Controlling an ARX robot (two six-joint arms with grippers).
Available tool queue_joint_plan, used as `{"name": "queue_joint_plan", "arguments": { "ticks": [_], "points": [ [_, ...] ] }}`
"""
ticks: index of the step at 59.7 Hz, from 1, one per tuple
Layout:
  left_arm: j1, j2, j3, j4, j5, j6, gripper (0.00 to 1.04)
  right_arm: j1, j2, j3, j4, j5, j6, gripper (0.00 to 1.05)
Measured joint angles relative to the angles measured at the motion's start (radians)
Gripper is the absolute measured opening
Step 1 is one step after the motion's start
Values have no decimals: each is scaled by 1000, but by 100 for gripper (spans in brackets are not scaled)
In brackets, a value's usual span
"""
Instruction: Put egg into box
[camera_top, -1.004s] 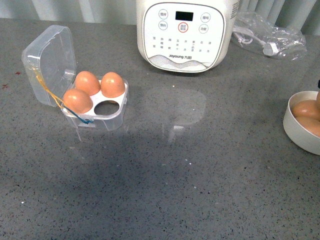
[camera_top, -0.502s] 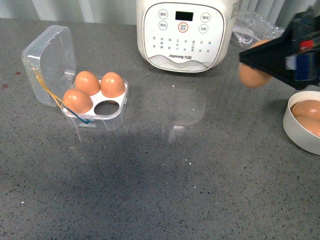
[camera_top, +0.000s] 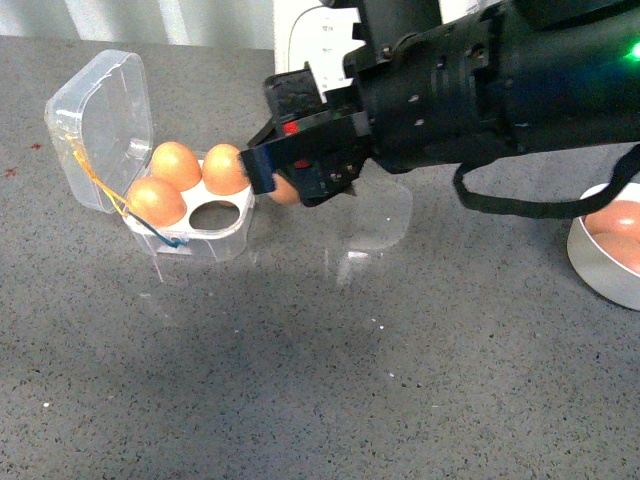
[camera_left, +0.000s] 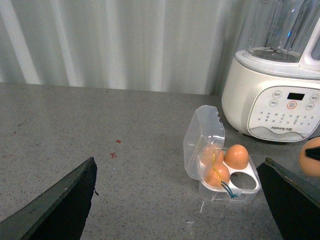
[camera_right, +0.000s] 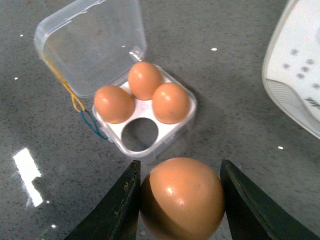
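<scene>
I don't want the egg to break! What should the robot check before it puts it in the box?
1. Egg gripped by right hand: ok, held from both sides.
2. Free hole in box: ok, one empty; three eggs fill the rest.
3. Lid out of the way: ok, tipped back.
4. Egg over the hole: not ok, it is beside the box.
5. Egg's shell whole: cannot tell, only one side shows.

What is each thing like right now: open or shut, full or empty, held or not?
Box: three eggs in, one hole empty.
Lid: open, tipped back.
Egg: held in the air, close to the box.
Right gripper: shut on the egg.
Left gripper: open, holding nothing.
Bowl: has eggs in it.
Cooker: standing upright.
</scene>
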Motion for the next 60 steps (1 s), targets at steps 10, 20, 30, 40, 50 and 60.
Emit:
{"name": "queue_joint_plan", "arguments": {
  "ticks": [10,20,30,40,50,60],
  "points": [
    [0,0,0,0,0,0,98,41,66,51,24,19,19,40],
    [0,0,0,0,0,0,98,71,119,89,50,42,63,40],
    [0,0,0,0,0,0,98,100,183,127,68,86,100,40],
    [0,0,0,0,0,0,98,121,233,161,77,111,128,40],
    [0,0,0,0,0,0,98,129,269,194,81,145,136,44],
    [0,0,0,0,0,0,98,127,267,188,114,184,127,71]
  ]
}}
